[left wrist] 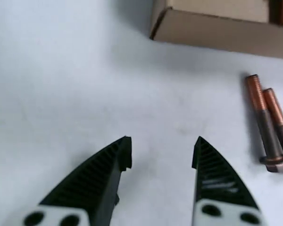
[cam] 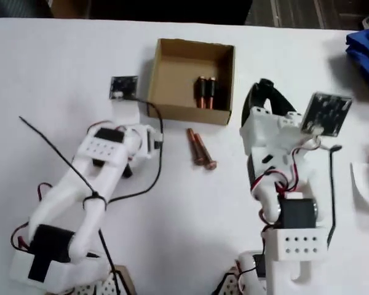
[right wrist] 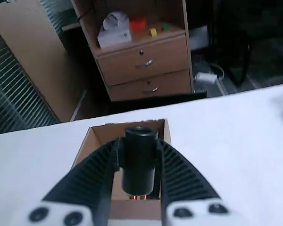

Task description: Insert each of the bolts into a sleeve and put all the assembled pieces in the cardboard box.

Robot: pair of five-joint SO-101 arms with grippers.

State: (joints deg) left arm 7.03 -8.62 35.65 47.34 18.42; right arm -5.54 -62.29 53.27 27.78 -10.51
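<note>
Matte white table [cam: 49, 61] is carrying all parts.

Left: the left gripper [left wrist: 161, 141] is hanging released. Its two black, ribbed, wedge-shaped fingers [left wrist: 101, 179] are standing apart over bare table and grasping nothing.

Centre, far: the cardboard box [cam: 184, 112], brown, square and open-topped, is sitting on the table. The high view is adding its contents: two assembled pieces [cam: 204, 92], dark cylinders with copper ends, are lying side by side toward the right of the floor.

Centre, near: two copper-coloured bolts [cam: 200, 149] are lying side by side, touching, just near of the box's near wall, between the arms. The left wrist view is adding their detail [left wrist: 266, 122]: threaded tips are pointing far, wider heads near.

Right: the right gripper [right wrist: 139, 141] is clenching on a smooth black cylindrical sleeve [right wrist: 139, 162], held upright with a copper rim showing at its lower end. The high view is placing this gripper [cam: 267, 92] just beside the box's right wall. The right wrist view is adding a wooden drawer cabinet [right wrist: 141, 61] in the room beyond the table.

Far right: a crumpled blue cloth [cam: 366, 52] is lying at the table's edge
</note>
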